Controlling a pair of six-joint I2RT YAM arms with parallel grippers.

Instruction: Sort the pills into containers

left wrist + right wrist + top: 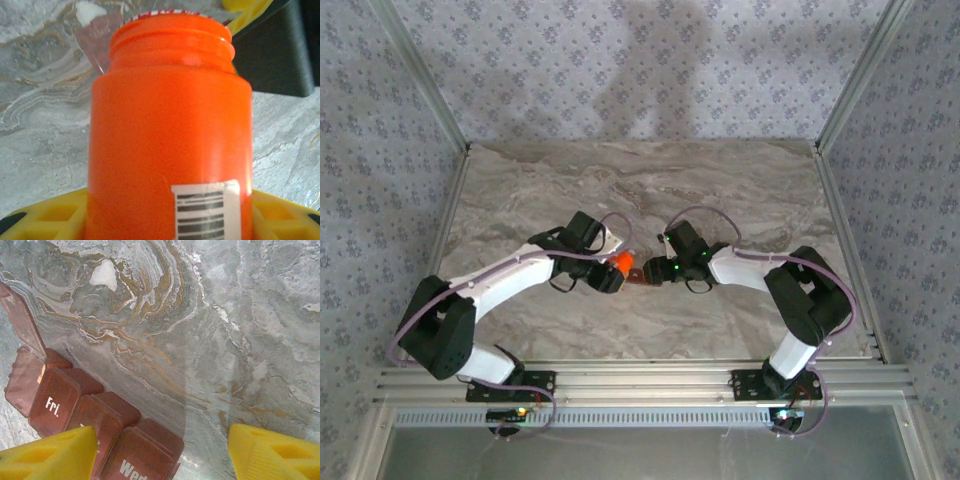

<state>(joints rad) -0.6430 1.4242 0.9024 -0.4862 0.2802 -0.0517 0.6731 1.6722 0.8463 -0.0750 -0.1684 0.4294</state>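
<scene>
Near right hand (160, 455), "Fri."-lettered containers (75, 405)

orange bottle (170, 150): base and barcode label (207, 210) run off the lower edge.
containers (60, 405): near end cut off; one lid (97, 417) has its day lettering hidden behind a finger (50, 455) of the right gripper (162, 455).

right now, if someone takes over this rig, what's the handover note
Left claw: shut on the orange bottle, whose threaded neck looks uncapped, held next to the containers.
Right claw: open, over the containers, which lie on the table.
Done: bottle in grasp; the end lid is open, the Fri. and Wed lids are shut.
Left: I cannot tell whether the open compartment holds a pill; the sorting is likely yet to do.
</scene>
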